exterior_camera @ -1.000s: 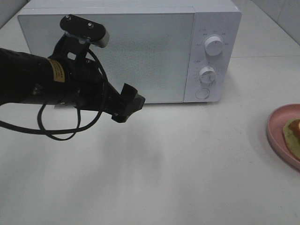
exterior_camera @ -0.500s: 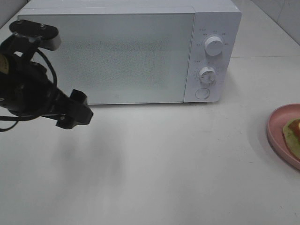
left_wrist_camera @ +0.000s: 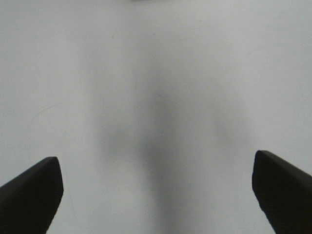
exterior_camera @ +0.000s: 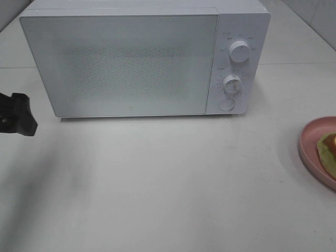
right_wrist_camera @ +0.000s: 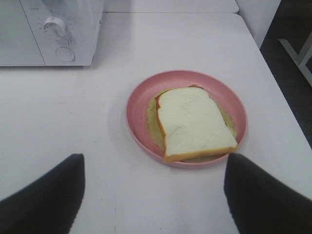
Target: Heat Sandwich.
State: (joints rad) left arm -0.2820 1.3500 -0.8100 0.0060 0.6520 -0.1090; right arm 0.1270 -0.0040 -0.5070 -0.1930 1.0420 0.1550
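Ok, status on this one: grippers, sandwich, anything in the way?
Left gripper open, empty, over bare table. Right gripper open, short of the sandwich on its pink plate. Microwave door shut.

The left claw (exterior_camera: 16, 113) has withdrawn leftward, off the microwave (exterior_camera: 131, 58) door

We see a white microwave (exterior_camera: 142, 58) with a grey speckled door, a pink plate (right_wrist_camera: 141, 97) bearing the sandwich (right_wrist_camera: 192, 122) of white bread and tan crust, and black fingers (right_wrist_camera: 44, 195) at our six o'clock.
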